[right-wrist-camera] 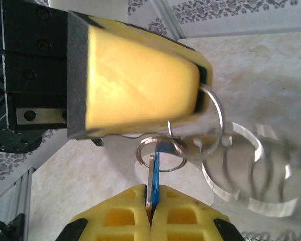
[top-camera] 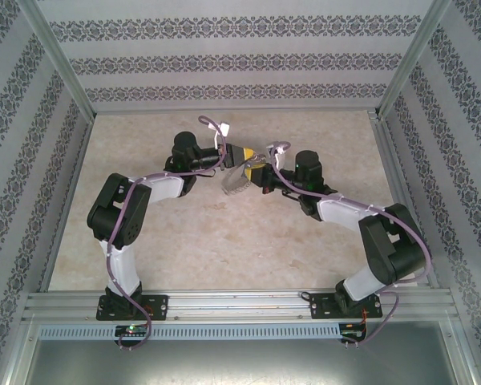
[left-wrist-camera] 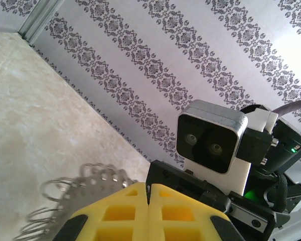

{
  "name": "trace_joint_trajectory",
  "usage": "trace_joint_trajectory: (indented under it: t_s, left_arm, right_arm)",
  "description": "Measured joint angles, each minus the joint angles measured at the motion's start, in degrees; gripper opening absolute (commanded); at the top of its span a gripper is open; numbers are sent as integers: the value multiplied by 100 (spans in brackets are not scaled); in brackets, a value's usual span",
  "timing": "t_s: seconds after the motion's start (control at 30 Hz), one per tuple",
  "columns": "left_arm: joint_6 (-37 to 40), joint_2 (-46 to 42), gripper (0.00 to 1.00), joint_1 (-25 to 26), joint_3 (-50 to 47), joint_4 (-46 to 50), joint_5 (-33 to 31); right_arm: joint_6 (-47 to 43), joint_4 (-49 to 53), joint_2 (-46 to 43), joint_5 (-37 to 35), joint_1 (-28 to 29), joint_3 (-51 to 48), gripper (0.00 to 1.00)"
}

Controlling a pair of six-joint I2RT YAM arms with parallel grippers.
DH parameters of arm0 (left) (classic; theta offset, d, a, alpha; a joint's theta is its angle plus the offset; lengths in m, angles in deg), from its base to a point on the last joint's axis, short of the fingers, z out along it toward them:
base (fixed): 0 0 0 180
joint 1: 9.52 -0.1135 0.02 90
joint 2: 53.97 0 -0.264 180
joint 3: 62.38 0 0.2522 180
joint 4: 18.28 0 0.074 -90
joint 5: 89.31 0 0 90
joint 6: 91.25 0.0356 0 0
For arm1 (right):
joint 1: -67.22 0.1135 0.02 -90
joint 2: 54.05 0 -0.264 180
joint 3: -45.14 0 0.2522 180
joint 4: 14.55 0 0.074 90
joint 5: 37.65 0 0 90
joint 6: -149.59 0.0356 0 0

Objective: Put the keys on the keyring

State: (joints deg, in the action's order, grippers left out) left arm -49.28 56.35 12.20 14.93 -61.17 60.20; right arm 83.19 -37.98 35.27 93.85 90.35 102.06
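Keys point(right-wrist-camera: 155, 168), here one blue-headed key, sit pinched in the right gripper point(right-wrist-camera: 150, 196) above the table's point(top-camera: 144, 241) middle, just beside the keyring point(left-wrist-camera: 95, 178) clamped in the left gripper point(left-wrist-camera: 148, 203), so threading likely calls for a slow leftward push with the hole lined up on that ring.

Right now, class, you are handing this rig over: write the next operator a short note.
Left gripper: shut on the keyring.
Right gripper: shut on the key, blue head pointing at the ring.
Both tips meet over the middle of the table.
Done: both things grasped and brought together.
Left: thread the key on; whether it is through yet, I cannot tell.
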Motion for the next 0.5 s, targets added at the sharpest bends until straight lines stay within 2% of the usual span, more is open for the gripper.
trace_joint_trajectory:
  t_s: [0.23,0.27,0.3,0.37,0.4,0.5]
  left_arm:
    - [2,-2,0,0,-44,-22,-7]
    - [0,-2,0,0,-44,-22,-17]
    - [2,-2,0,0,-44,-22,-24]
    - [2,-2,0,4,-46,-35,-39]
    - [2,-2,0,4,-48,-42,-59]
    - [2,-13,0,7,-90,-57,-129]
  right_arm:
    - [0,42,85,103,-11,61,0]
    - [2,48,85,105,-13,61,6]
    - [2,59,85,103,-20,61,16]
    - [4,74,79,107,-52,57,28]
    - [17,79,68,103,-79,44,32]
    - [90,70,-98,107,-216,-133,37]
